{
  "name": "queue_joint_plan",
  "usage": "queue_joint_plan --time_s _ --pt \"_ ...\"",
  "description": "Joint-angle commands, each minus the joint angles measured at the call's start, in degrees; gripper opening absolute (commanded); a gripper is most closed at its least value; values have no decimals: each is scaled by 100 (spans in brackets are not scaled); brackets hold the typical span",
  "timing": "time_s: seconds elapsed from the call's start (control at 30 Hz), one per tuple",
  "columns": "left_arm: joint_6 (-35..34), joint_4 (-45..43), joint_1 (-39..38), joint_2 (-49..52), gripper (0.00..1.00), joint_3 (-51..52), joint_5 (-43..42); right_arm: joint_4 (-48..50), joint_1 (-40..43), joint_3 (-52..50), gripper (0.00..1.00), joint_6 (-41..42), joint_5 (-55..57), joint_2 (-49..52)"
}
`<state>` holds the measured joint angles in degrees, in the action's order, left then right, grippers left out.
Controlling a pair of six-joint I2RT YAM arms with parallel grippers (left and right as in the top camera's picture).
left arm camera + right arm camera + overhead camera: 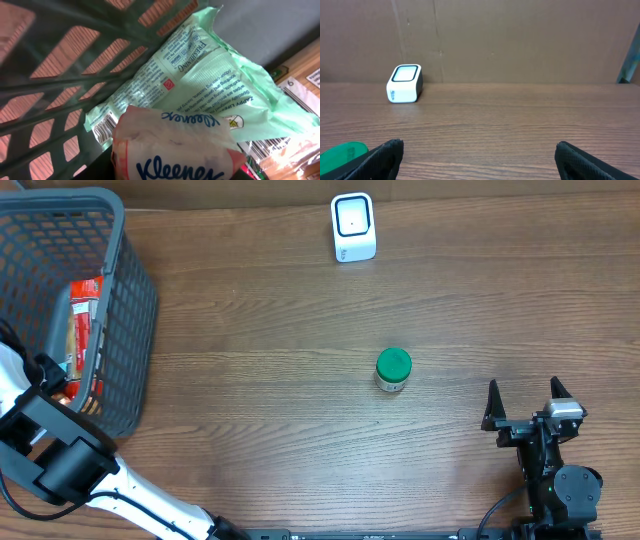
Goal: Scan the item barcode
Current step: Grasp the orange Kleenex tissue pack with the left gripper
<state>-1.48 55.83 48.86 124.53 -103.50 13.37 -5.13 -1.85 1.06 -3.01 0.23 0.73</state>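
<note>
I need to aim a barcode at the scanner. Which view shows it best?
Overhead: the scanner shows whole, its window facing the camera. The right wrist view catches it side-on, window foreshortened. The left wrist view misses it.

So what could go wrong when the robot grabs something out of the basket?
1. The tissue pack lies on top of a green wipes pack. Both look soft and crinkly, so a pinch might slip or catch both.
2. The basket has a mesh wall right beside them, so lifting might snag it and drag the basket.
3. The scanner is far across the table, and a jar stands clear of that path but could get knocked if the arm strays.
</note>
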Motion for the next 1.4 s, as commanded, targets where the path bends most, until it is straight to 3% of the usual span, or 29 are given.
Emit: queue_joint_plan --time_s 0.0,0.13,0.4,0.5,0.6,0.63,0.67,0.73,0.8,0.93,1.17,1.37 --pt "26 -111 109 149 40 24 361 37 31 -61 100 -7 7 -57" --pt "26 -168 111 149 56 28 363 37 31 -63 100 -7 7 -57" --pt "26 -168 109 313 61 33 363 37 31 -61 100 -7 7 -57" --pt "26 -168 111 470 76 33 376 37 31 -61 100 -4 7 -57" --pt "28 -162 111 658 78 33 400 37 33 -63 100 -7 7 -57" --pt "28 -155 111 730 76 33 400 39 31 -63 100 -7 7 -57" --pt "26 -142 109 774 65 33 400 37 31 -61 100 -7 7 -57" --pt "31 -111 109 815 31 33 400 37 31 -63 100 -7 7 -57" --pt "31 -107 105 807 12 33 400 37 31 -63 100 -7 7 -57" --pt "173 -57 103 752 4 -35 400 37 31 -61 100 -7 7 -57" --pt "68 501 52 426 4 -649 396 37 31 -61 100 -7 7 -57" --pt "-511 1038 -28 -181 4 -1403 352 37 31 -63 100 -7 7 -57"
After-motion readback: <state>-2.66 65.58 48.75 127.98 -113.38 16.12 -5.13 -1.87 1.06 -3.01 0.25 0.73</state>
